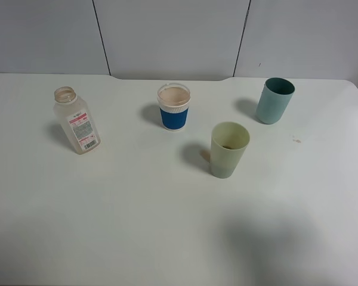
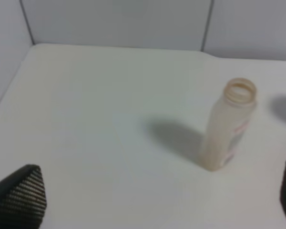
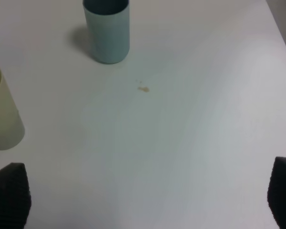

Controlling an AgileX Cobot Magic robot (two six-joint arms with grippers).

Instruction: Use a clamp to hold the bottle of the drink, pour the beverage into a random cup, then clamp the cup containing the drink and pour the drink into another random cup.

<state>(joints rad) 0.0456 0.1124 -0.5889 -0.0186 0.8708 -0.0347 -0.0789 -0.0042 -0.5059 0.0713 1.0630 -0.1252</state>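
Note:
The bottle (image 1: 77, 121) stands uncapped at the left of the table and looks empty; the left wrist view shows the bottle (image 2: 227, 126) ahead of my open left gripper (image 2: 155, 200), well apart from it. The pale yellow-green cup (image 1: 229, 149) stands right of centre with only a dark trace at its bottom. The blue-sleeved paper cup (image 1: 173, 108) at the back centre holds the brown beverage (image 1: 173, 95). My right gripper (image 3: 147, 195) is open over bare table, with the yellow-green cup (image 3: 2, 117) off to one side. Neither gripper shows in the high view.
A teal-blue tumbler (image 1: 274, 100) stands at the back right, also the teal tumbler (image 3: 107, 29) in the right wrist view. A small brown drip (image 3: 143, 88) marks the table (image 1: 137, 226) near it. A grey panelled wall runs behind the table.

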